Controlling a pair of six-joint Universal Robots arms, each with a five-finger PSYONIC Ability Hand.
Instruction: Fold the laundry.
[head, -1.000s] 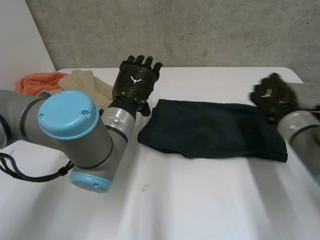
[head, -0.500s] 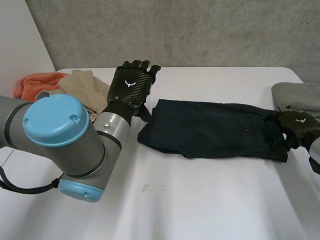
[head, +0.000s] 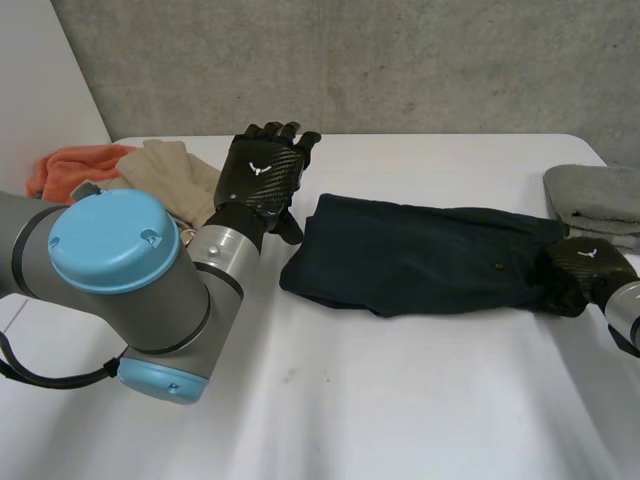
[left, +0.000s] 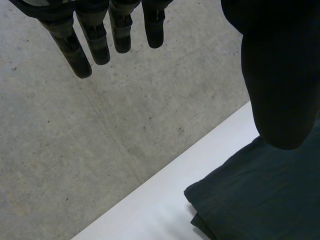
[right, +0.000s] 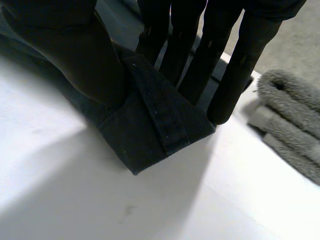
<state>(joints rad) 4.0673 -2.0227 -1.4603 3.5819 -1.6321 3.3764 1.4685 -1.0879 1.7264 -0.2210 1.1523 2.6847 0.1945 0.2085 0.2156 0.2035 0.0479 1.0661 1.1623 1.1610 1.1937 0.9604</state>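
The right hand (head: 585, 265) has been coming down from above the table's far right side and is now sitting at the right end of the dark garment (head: 420, 255), leaving the folded grey towel (head: 598, 200) uncovered. It is pinching the garment's near right corner, thumb on one side of the stitched band and straight fingers (right: 220, 60) on the other. The left hand (head: 262, 172) is barely shifting, hovering with relaxed, straight fingers just beyond the garment's left end, holding nothing. The garment is lying folded into a long strip across the white table (head: 400, 400).
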